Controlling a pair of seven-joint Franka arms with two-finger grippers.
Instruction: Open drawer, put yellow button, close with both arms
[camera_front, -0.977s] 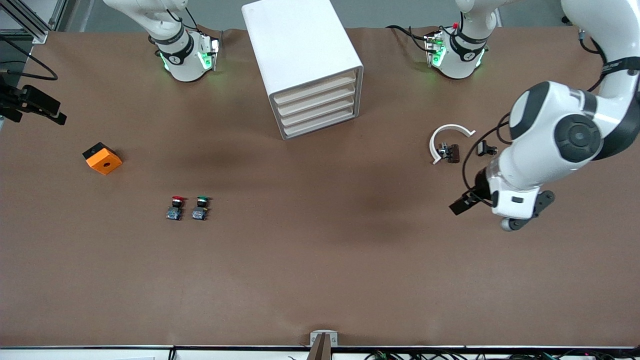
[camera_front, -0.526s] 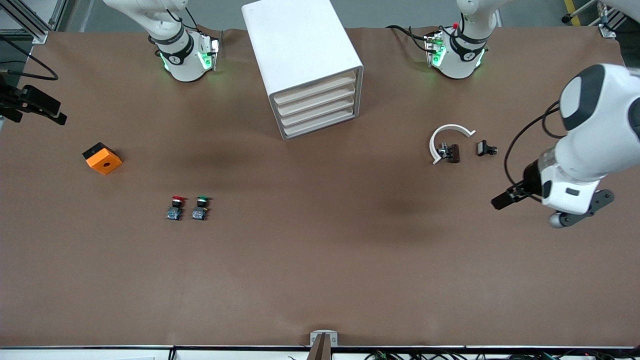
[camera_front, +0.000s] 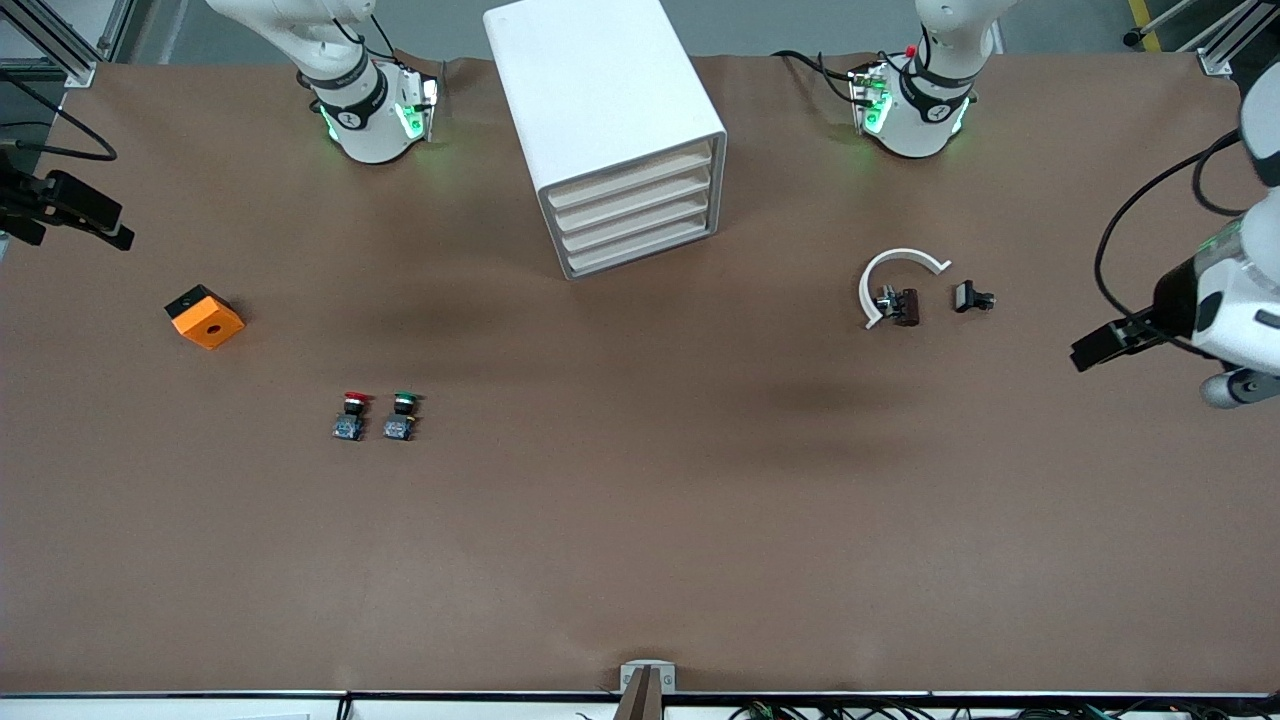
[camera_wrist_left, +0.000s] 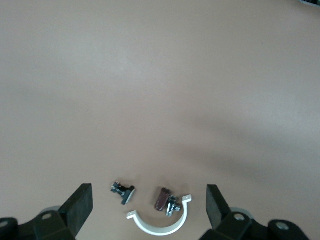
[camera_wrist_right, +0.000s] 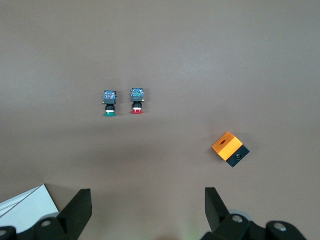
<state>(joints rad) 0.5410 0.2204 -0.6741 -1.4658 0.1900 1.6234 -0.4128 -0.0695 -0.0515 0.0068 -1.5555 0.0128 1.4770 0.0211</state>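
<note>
- A white cabinet (camera_front: 600, 110) is standing between the two arm bases. Its top drawer (camera_front: 628, 180) is sitting shut, flush with the three drawers below it.
- No yellow button is showing in any view, so I cannot tell where it is.
- A red button (camera_front: 352, 415) and a green button (camera_front: 402, 415) are lying side by side, nearer the front camera than the cabinet, toward the right arm's end of the table. An orange block (camera_front: 205, 317) is lying closer still to that end.
- Risk: an arm may be heading for the wrong colour, or for the orange block, because the yellow cap is nowhere in sight.
- Risk: the drawer front is showing no handle, so fingers may be slipping off it, or the pull may be dragging the whole cabinet if nothing is bracing it.
- The left gripper (camera_wrist_left: 148, 200) is hanging wide apart and empty over a curved white clip (camera_front: 895, 262) and small dark parts, toward the left arm's end from the cabinet.
- The right gripper (camera_wrist_right: 147, 207) is hanging spread and empty, looking down on the two buttons and the block.
</note>
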